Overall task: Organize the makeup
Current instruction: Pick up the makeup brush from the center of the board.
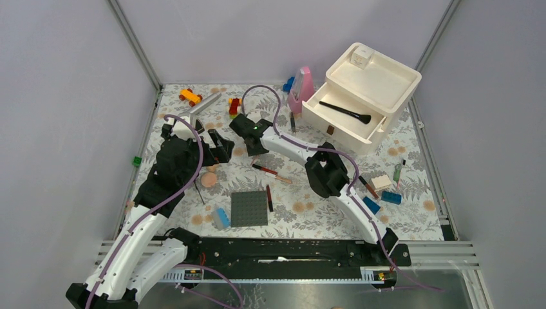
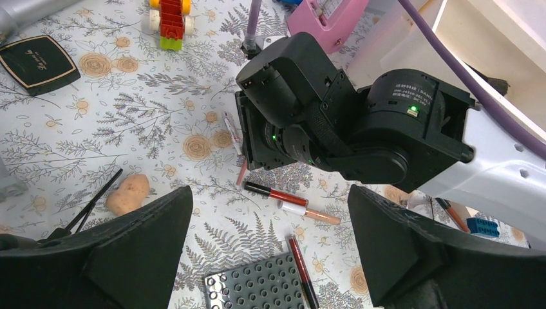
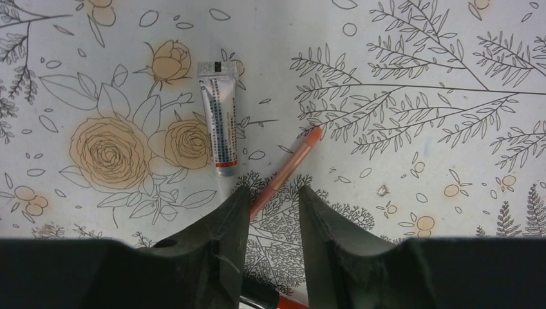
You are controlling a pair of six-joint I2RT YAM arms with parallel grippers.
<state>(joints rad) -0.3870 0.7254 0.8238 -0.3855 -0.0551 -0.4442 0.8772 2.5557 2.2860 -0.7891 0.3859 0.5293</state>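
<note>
My right gripper (image 3: 269, 193) (image 1: 244, 140) hovers low over the floral table, jaws partly apart and closing. A pale pink stick (image 3: 288, 166) lies on the table, running between the fingertips and under the left finger. A small silver tube (image 3: 217, 119) lies just beyond. My left gripper (image 2: 269, 212) (image 1: 222, 145) stands wide open and empty beside it. Below it lie a red-and-black lipstick (image 2: 277, 193), a white-capped peach stick (image 2: 309, 212) and another red-and-black stick (image 2: 302, 270). A peach puff (image 1: 208, 179) and a thin black brush (image 2: 96, 203) lie at the left. A black brush (image 1: 344, 111) rests in the white organizer's drawer (image 1: 380, 132).
A grey studded plate (image 1: 249, 208) sits at front centre. A pink box (image 1: 302, 90) and toy bricks (image 1: 234, 106) stand at the back. A beige sponge block (image 1: 381, 182), sticks and blue bricks (image 1: 389, 197) lie at the right. A black compact (image 2: 38, 63) lies left.
</note>
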